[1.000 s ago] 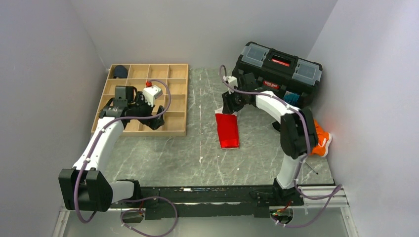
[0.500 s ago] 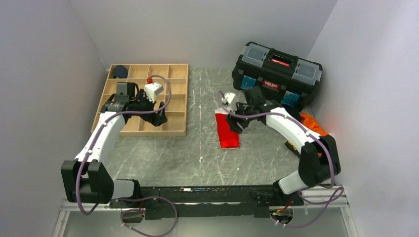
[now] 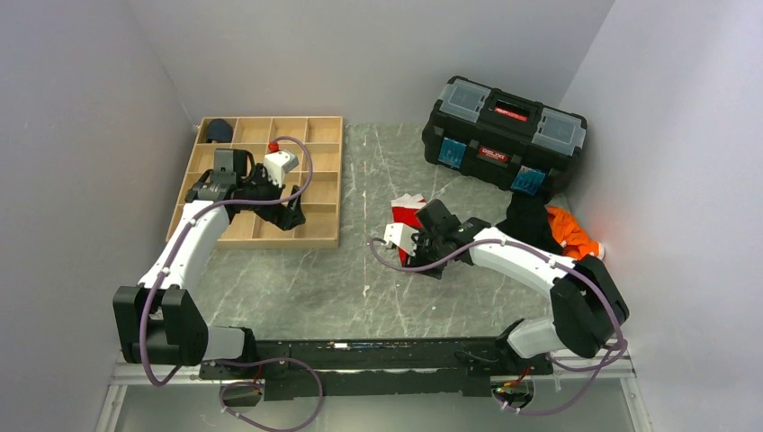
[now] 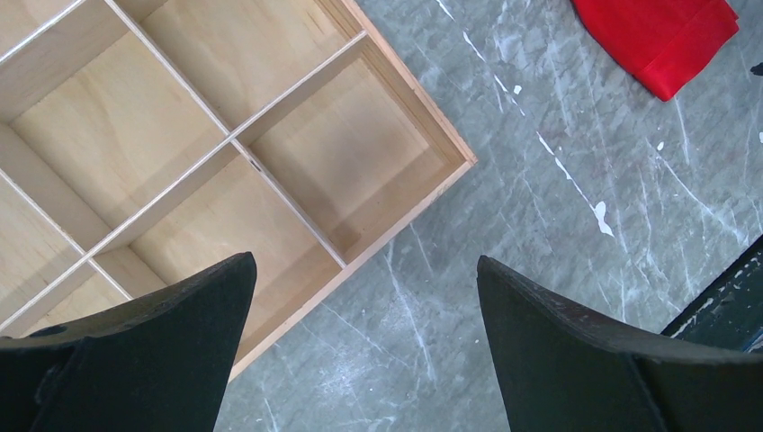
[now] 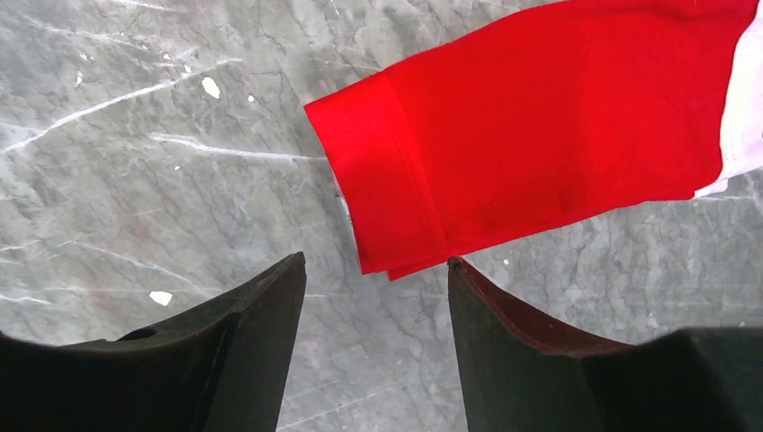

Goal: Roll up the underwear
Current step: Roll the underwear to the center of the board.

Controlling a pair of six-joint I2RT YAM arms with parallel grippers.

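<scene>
The red underwear (image 3: pixel 407 216) lies folded flat in a long strip on the grey marble table, white trim at its far end. In the top view my right arm covers most of it. In the right wrist view its near, folded end (image 5: pixel 540 135) lies just beyond my fingertips. My right gripper (image 5: pixel 376 261) is open and empty, low over the table at that near end (image 3: pixel 421 261). My left gripper (image 4: pixel 360 261) is open and empty, over the wooden tray's near right corner (image 3: pixel 290 219). A corner of the underwear also shows in the left wrist view (image 4: pixel 661 40).
A wooden divided tray (image 3: pixel 319 241) sits at the back left, with a dark navy bundle (image 3: pixel 219 131) in its far left cell. A black toolbox (image 3: pixel 504 135) stands at the back right. A black cloth (image 3: pixel 526 220) and an orange cloth (image 3: pixel 576 236) lie at the right.
My right gripper has swung from the underwear's far end, near the toolbox, along the strip to its near end. The left arm has barely moved.
</scene>
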